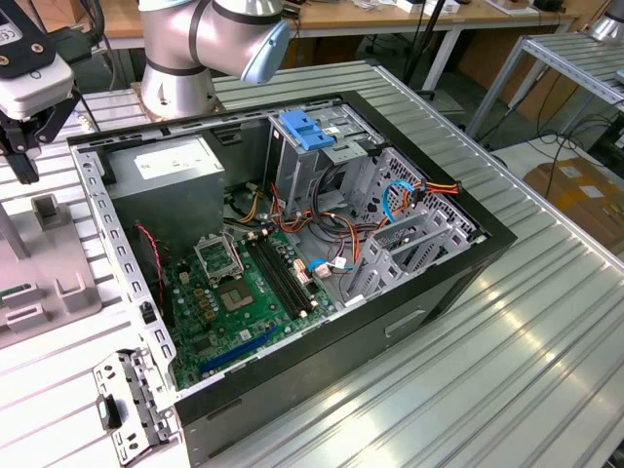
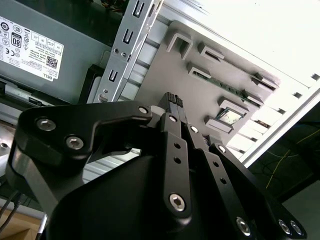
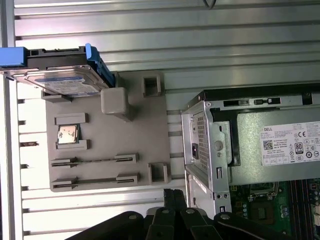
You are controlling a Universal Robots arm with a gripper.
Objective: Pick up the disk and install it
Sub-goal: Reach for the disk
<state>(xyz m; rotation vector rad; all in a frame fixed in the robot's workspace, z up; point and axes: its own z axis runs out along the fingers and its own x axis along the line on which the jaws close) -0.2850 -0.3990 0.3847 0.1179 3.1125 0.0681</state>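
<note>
Step in hand, as I read it: approach for the pick, nothing grasped yet. The disk sits on the far corner of the grey fixture plate, label face showing, blue rails on its edges. It's well apart from my pincer, out beyond the fingertips and off to the side away from the case. The pincer hangs by the plate's near edge above the ribbed surface, fingers pressed together with nothing between them. The computer case is just beside the pincer on the other side. The pick calls for fingers spread wider than the disk, squared across its rails and clear of the plate's raised blocks.
</note>
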